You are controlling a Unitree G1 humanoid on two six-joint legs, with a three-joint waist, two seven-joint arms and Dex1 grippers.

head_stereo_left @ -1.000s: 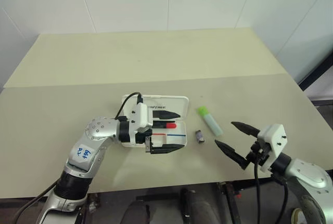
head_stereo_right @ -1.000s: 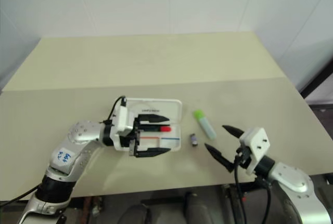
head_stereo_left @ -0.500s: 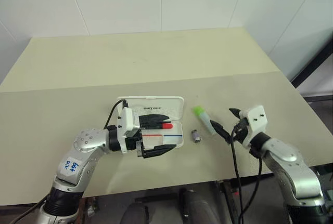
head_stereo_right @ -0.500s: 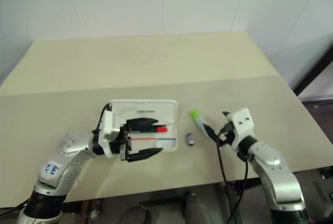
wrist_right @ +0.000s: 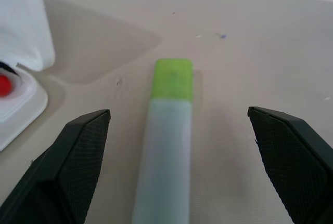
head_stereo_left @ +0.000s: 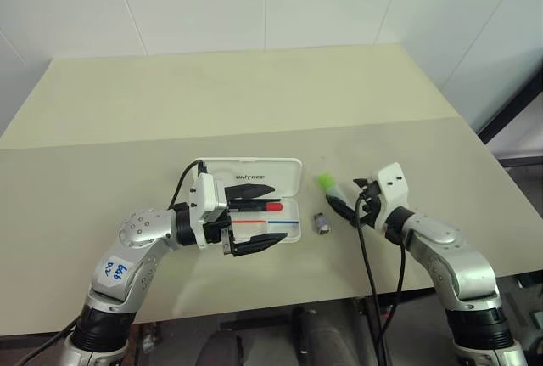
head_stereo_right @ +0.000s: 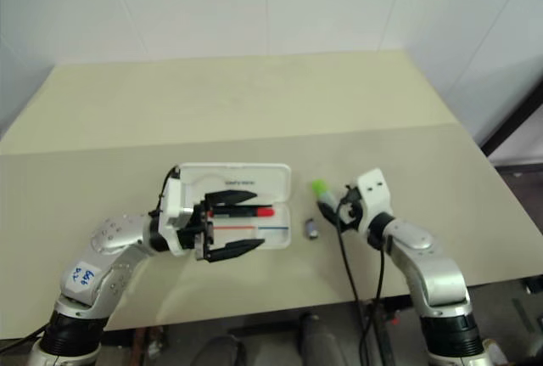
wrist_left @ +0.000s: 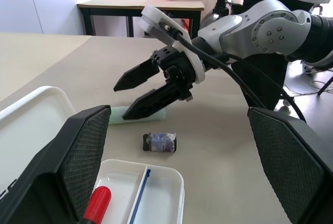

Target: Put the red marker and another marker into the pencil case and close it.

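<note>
From my head, my right gripper has moved in to the green marker on the table, near the open pencil case. The red marker is already inside.

My left wrist shows my left gripper wide over the case.

My right wrist shows wide fingers around the green marker, ready to grab.

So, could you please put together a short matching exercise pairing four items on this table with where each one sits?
Items:
1. red marker
2. green-capped highlighter
3. dark grey stub
4. left gripper

Places:
A. on the table between the case and the highlighter
B. inside the open pencil case
C. between the right gripper's open fingers
D. open, over the case tray

Pairs: 1-B, 2-C, 3-A, 4-D
</note>
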